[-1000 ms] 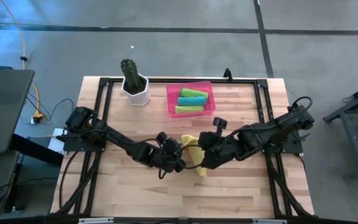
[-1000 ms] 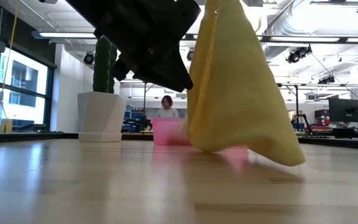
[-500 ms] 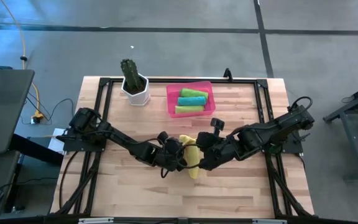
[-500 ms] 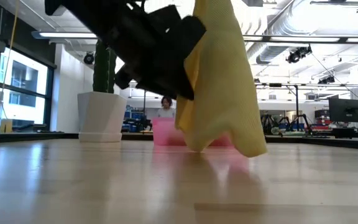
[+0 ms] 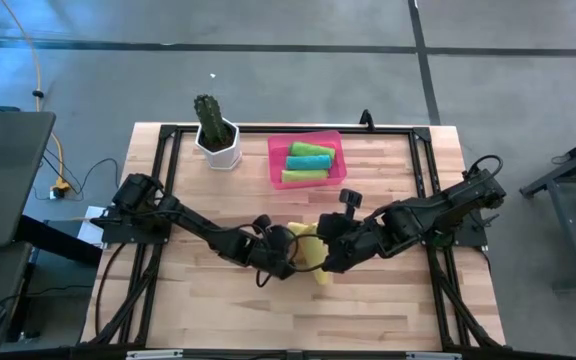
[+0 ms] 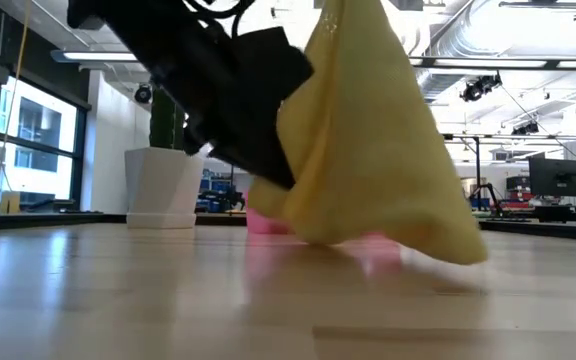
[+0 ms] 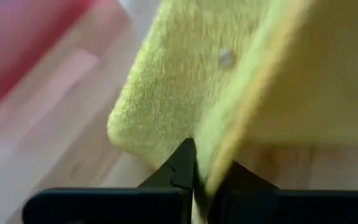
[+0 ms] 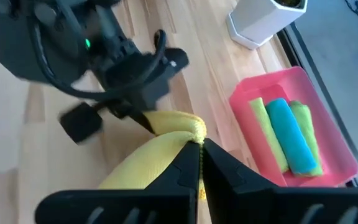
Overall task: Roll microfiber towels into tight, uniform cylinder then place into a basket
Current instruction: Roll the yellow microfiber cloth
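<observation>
A yellow microfiber towel (image 6: 368,150) hangs in mid-table from my right gripper (image 8: 201,163), which is shut on its top. My left gripper (image 7: 196,180) is shut on the towel's side edge lower down, and shows as a dark shape (image 6: 238,100) in the low view. The towel's bottom corner (image 6: 473,255) is close to the tabletop; whether it touches I cannot tell. At the far side, the pink basket (image 5: 275,160) holds a teal roll (image 5: 308,162) between two lime green rolls (image 5: 310,149). My left gripper pinches the towel's hanging side edge (image 7: 209,163) between its two fingers, coming slanting down from the table's left. One layer or several, I cannot tell. My right gripper pinches the towel's stitched top edge (image 8: 197,132) between its fingertips, slanting down from the right. The towel hangs below it.
A white pot with a green cactus (image 5: 217,135) stands at the far left, beside the basket. Bare wooden tabletop (image 5: 218,310) lies along the near side. The black frame rail (image 5: 158,170) runs along the table's edges.
My left gripper has closed in on the hanging towel from the left and taken hold of its side edge, sinking slightly. The towel's lower part swung toward it and then spread back out. The top stayed held in my right gripper.
</observation>
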`<state>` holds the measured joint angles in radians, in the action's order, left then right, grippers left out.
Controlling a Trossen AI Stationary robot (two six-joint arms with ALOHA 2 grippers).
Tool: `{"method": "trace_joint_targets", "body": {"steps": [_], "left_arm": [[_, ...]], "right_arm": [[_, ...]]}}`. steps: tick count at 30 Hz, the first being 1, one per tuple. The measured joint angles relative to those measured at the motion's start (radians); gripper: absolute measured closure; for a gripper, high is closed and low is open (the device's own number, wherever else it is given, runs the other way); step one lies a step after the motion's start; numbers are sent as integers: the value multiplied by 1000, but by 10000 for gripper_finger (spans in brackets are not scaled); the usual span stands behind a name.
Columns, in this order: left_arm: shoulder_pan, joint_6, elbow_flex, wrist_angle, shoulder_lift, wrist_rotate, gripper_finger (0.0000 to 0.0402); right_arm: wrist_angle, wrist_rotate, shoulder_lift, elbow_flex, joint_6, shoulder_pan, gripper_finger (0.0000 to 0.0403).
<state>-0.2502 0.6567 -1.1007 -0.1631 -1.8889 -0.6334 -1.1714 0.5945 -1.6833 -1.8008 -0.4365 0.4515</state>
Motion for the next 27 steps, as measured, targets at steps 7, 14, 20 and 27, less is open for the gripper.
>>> {"method": "trace_joint_targets", "body": {"steps": [7, 14, 20, 27], "left_arm": [[-29, -33, 0, -231, 104, 101, 399], [-69, -33, 0, -513, 305, 45, 401], [-87, -36, -1, -670, 471, -44, 401], [-91, -133, -1, -758, 595, -58, 401]], "right_arm": [[-171, 73, 0, 0, -13, 1, 403], [-147, 190, 11, 82, 13, -7, 403], [92, 113, 11, 246, 199, -22, 403], [216, -58, 28, 328, 756, -30, 403]]}}
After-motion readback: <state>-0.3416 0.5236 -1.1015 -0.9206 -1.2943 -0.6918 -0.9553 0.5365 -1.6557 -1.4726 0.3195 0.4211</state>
